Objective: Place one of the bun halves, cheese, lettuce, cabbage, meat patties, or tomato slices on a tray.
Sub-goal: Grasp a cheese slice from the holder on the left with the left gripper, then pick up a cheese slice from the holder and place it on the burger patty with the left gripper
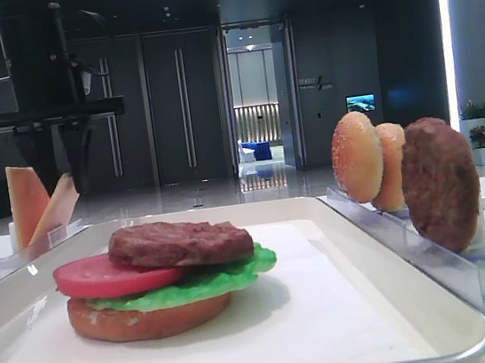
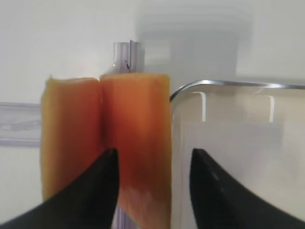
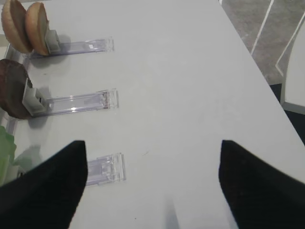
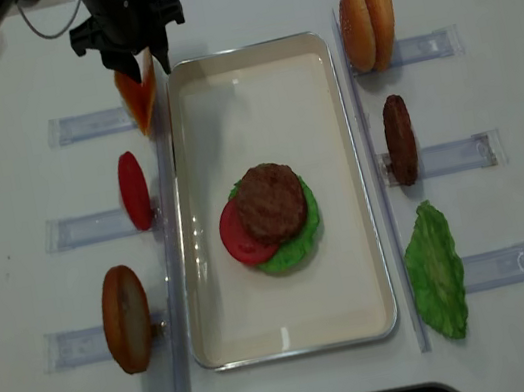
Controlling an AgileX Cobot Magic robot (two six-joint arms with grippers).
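At the far left corner of the large white rectangular tray (image 4: 212, 316), just outside its shiny raised rim, two thin pale orange cheese slices (image 4: 138, 94) stand on edge in a clear plastic rack (image 4: 87, 125), leaning apart from each other like an open V in the low exterior view. The left gripper (image 4: 132, 48) hangs directly over them, so the cheese lies straight below its black fingertips (image 2: 95, 191), with the slices' flat faces running up and down. In the left wrist view the slice nearer the tray (image 2: 136, 143) sits between the two fingertips, the other slice (image 2: 71, 133) beside and partly behind the left one. The jaws look partly parted and narrowing around that slice, but I cannot tell whether the pads already press it. The left arm is plainly the nearer one; the right gripper (image 3: 152, 191) stands wide apart and empty over bare table beside its own racks. On the tray a bun half (image 1: 144, 320), green lettuce (image 1: 211, 280), a red tomato slice (image 1: 103, 276) and a brown patty (image 1: 179, 242) are already stacked.
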